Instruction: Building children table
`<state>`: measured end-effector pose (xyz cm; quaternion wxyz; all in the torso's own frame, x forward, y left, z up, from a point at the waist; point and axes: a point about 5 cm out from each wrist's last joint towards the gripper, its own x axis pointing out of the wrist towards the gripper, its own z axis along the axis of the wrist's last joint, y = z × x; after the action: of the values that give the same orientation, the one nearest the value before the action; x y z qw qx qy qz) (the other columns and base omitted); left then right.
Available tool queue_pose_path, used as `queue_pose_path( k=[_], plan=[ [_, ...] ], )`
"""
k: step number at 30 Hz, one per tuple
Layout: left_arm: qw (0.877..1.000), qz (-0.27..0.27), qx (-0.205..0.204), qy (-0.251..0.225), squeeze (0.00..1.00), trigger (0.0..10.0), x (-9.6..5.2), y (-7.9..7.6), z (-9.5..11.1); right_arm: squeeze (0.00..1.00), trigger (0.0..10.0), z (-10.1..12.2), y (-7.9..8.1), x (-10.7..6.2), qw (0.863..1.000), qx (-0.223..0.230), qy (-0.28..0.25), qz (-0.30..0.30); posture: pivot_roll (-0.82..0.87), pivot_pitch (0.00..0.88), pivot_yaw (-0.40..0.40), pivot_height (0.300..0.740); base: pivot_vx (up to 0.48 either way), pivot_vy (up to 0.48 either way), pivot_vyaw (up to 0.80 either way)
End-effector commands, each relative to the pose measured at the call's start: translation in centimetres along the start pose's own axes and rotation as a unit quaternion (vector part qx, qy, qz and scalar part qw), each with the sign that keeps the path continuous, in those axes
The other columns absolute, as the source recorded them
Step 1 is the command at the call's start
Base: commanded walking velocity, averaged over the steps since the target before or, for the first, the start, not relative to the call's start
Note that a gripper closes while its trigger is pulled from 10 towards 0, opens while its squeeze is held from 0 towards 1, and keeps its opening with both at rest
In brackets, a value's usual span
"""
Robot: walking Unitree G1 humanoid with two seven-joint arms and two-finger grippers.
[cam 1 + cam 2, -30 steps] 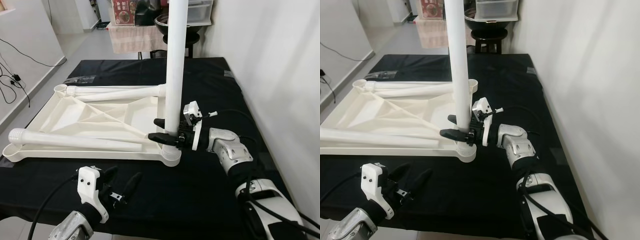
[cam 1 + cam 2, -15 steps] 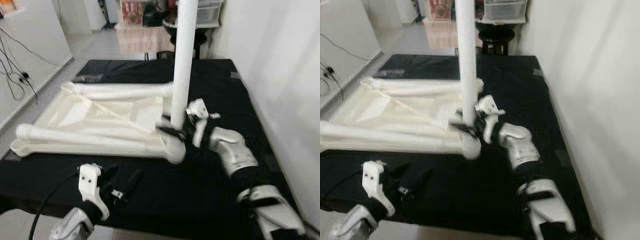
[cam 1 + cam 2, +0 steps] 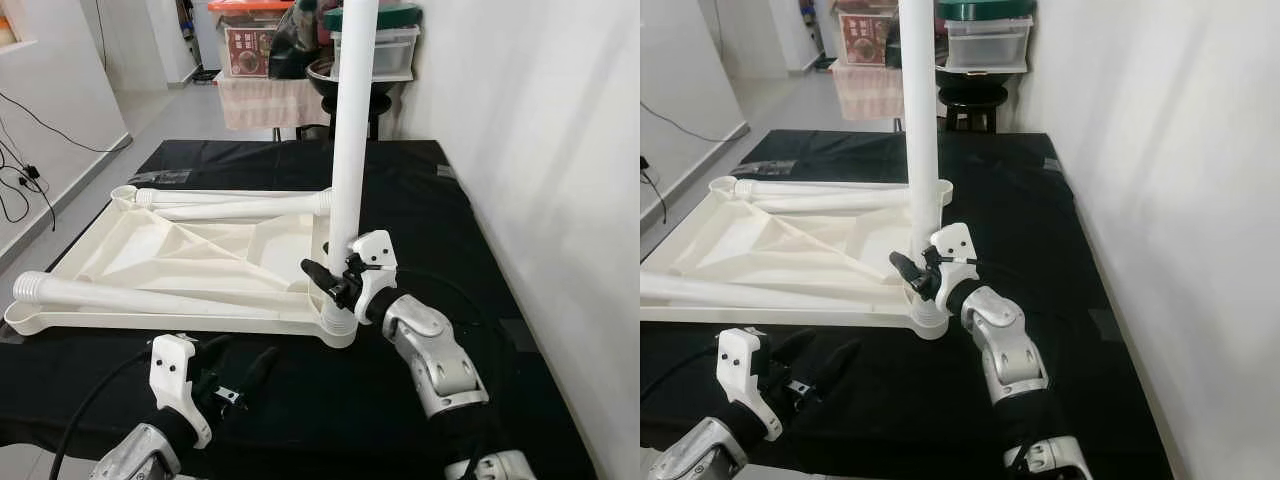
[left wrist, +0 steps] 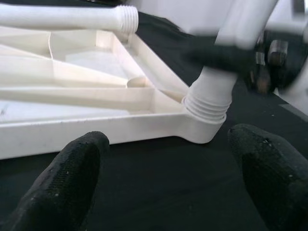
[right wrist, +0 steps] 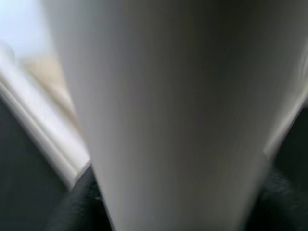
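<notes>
We saw one leg standing upright in the corner socket of the inverted tabletop at frame centre, our right tool clamped on its base. Three legs lay loose on the tabletop. Our left tool hovered open at lower left.

Right end effector clamps upright table leg above tabletop
</notes>
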<state>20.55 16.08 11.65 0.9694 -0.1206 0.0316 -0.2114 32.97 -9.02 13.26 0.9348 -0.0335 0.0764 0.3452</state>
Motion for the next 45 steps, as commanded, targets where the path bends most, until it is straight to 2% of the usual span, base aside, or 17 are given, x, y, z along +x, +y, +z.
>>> queue_pose_path(
  k=[1, 2, 4, 6, 7, 16, 17, 19, 20, 32, 34, 36, 37, 38, 39, 41, 45],
  plan=[
    [1.0, 0.002, -0.003, 0.002, 0.0, 10.0, 0.1, 0.1, -0.1, 1.0, 10.0, 0.5, 1.0, 0.2, 0.998, 0.018, 0.001, 0.052, 0.01, 0.049, 0.002, 0.74, 0.0, 0.0, 0.0],
    [1.0, 0.002, -0.003, 0.002, 0.0, 10.0, 0.1, 0.1, -0.1, 1.0, 10.0, 0.5, 1.0, 0.2, 0.998, 0.018, 0.001, 0.052, 0.01, 0.049, 0.002, 0.74, 0.0, 0.0, 0.0],
    [1.0, -0.001, -0.005, 0.003, 0.0, 10.0, 0.2, 0.1, -0.1, 1.0, 10.0, 2.6, 1.2, -0.4, 0.982, -0.007, -0.042, 0.186, 0.02, 0.04, 0.002, 0.74, 0.0, 0.0, 0.0],
    [1.0, -0.001, -0.005, 0.004, 0.0, 10.0, 0.2, 0.1, -0.1, 1.0, 10.0, 3.0, 1.0, -0.7, 0.974, -0.016, -0.05, 0.222, 0.03, 0.038, 0.0, 0.74, 0.0, 0.0, 0.0],
    [1.0, -0.002, -0.006, 0.004, 0.0, 10.0, 0.3, 0.1, -0.1, 0.0, 10.0, 3.4, 0.6, -1.0, 0.963, -0.03, -0.051, 0.262, 0.03, 0.035, -0.004, 0.74, 0.0, 0.0, 0.0],
    [1.0, -0.002, -0.008, 0.001, 0.0, 10.0, 0.5, 0.0, -0.2, 0.0, 10.0, 4.9, -2.1, -0.1, 0.945, -0.036, -0.035, 0.325, 0.05, 0.025, -0.017, 0.74, 0.0, 0.0, 0.0],
    [1.0, -0.003, -0.009, 0.002, 0.0, 10.0, 0.5, 0.0, -0.2, 0.0, 4.9, 4.9, -2.1, 0.2, 0.943, -0.031, -0.033, 0.331, 0.05, 0.024, -0.018, 0.74, 0.0, 0.0, 0.0],
    [1.0, -0.003, -0.009, 0.002, 0.0, 10.0, 0.5, 0.0, -0.2, 0.0, 4.9, 4.9, -2.1, 0.2, 0.943, -0.031, -0.033, 0.331, 0.05, 0.024, -0.018, 0.74, 0.0, 0.0, 0.0],
    [1.0, -0.005, -0.012, 0.002, 0.0, 10.0, 0.6, 0.0, -0.3, 0.0, 0.0, 4.7, -2.2, 0.5, 0.939, -0.015, -0.021, 0.344, 0.05, 0.019, -0.022, 0.74, 0.0, 0.0, 0.0],
    [0.999, -0.029, -0.025, 0.008, 0.0, 10.0, 0.5, -0.4, -0.4, 0.0, 0.0, 2.4, -3.8, -0.6, 0.952, -0.015, 0.019, 0.305, 0.04, 0.032, -0.023, 0.74, 0.0, 0.0, 0.0],
    [0.998, -0.054, -0.013, 0.022, 0.0, 10.0, 0.1, -0.9, -0.6, 0.0, 0.0, -0.5, -3.0, 0.3, 0.987, -0.015, 0.074, 0.138, 0.03, 0.039, -0.031, 0.74, 0.0, 0.0, 0.0],
    [0.998, -0.054, -0.013, 0.022, 0.0, 10.0, 0.1, -0.9, -0.6, 0.0, 0.0, -0.5, -3.0, 0.3, 0.987, -0.015, 0.074, 0.138, 0.03, 0.039, -0.031, 0.74, 0.0, 0.0, 0.0],
    [0.997, -0.064, -0.004, 0.029, 0.0, 10.0, 0.0, -0.9, -0.5, 0.0, 0.0, -1.5, -1.9, 0.4, 0.996, 0.037, 0.071, 0.025, 0.02, 0.054, -0.018, 0.74, 0.0, 0.0, 0.0],
    [0.997, -0.074, 0.004, 0.037, 0.0, 10.0, -0.1, -0.9, -0.5, 0.0, 0.0, -2.7, 0.7, -0.2, 0.995, 0.059, 0.081, 0.003, 0.0, 0.062, 0.007, 0.74, 0.0, 0.0, 0.0],
    [0.996, -0.079, 0.013, 0.043, 0.0, 10.0, 0.0, -0.9, -0.6, 0.0, 0.0, -3.0, 2.5, -0.7, 0.995, 0.047, 0.085, 0.02, -0.03, 0.046, 0.025, 0.74, 0.0, 0.0, 0.0],
    [0.995, -0.084, 0.023, 0.048, 0.0, 10.0, 0.0, -0.8, -0.6, 0.0, 0.0, -3.0, 3.1, -0.8, 0.994, 0.061, 0.078, 0.034, -0.01, 0.047, 0.021, 0.74, 0.0, 0.0, 0.0],
    [0.993, -0.09, 0.047, 0.054, 0.0, 10.0, 0.2, -0.9, -0.7, 0.0, 0.0, -2.9, 1.7, -0.1, 0.993, 0.066, 0.086, 0.037, 0.01, 0.04, 0.01, 0.74, 0.0, 0.0, 0.0]
  ],
)
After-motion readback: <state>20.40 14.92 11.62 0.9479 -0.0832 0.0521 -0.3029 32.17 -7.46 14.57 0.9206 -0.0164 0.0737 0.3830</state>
